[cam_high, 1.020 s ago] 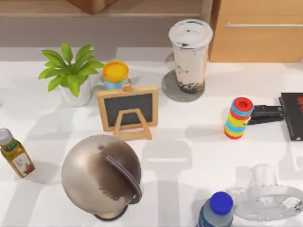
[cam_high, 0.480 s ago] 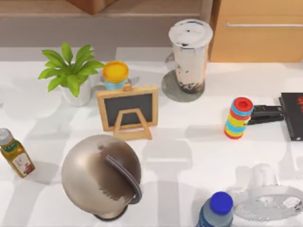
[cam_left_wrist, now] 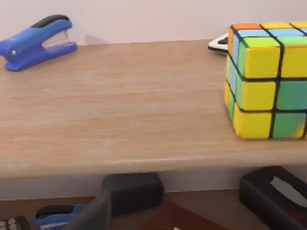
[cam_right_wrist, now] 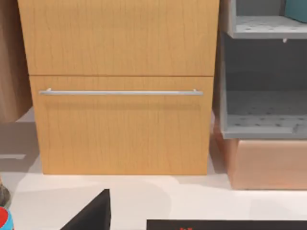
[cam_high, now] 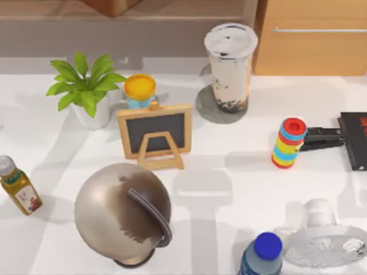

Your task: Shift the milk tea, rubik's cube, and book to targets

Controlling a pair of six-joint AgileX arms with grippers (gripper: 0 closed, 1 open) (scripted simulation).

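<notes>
The milk tea (cam_high: 230, 64) stands upright on the grey round disc (cam_high: 207, 110) at the back of the white table. The black slab with red marks (cam_high: 354, 141) lies at the table's right edge and shows again low in the right wrist view (cam_right_wrist: 225, 224). In the left wrist view the rubik's cube (cam_left_wrist: 267, 80) sits on a wooden shelf (cam_left_wrist: 120, 110), ahead of a dark part of my left gripper (cam_left_wrist: 98, 213). A teal thing rests on a grey shelf. A black part of my right gripper (cam_right_wrist: 91, 214) hangs above the table before the cabinet.
On the table are a potted plant (cam_high: 86, 86), a yellow-lidded cup (cam_high: 140, 89), a small chalkboard easel (cam_high: 155, 133), a metallic helmet (cam_high: 121, 211), an oil bottle (cam_high: 17, 186), a ring stack (cam_high: 288, 143), a blue-capped bottle (cam_high: 262, 255) and a clear fan (cam_high: 324, 243). A blue stapler (cam_left_wrist: 37, 42) lies on the shelf.
Faint shadows on the white table have drifted a little. None of the objects on it has moved.
</notes>
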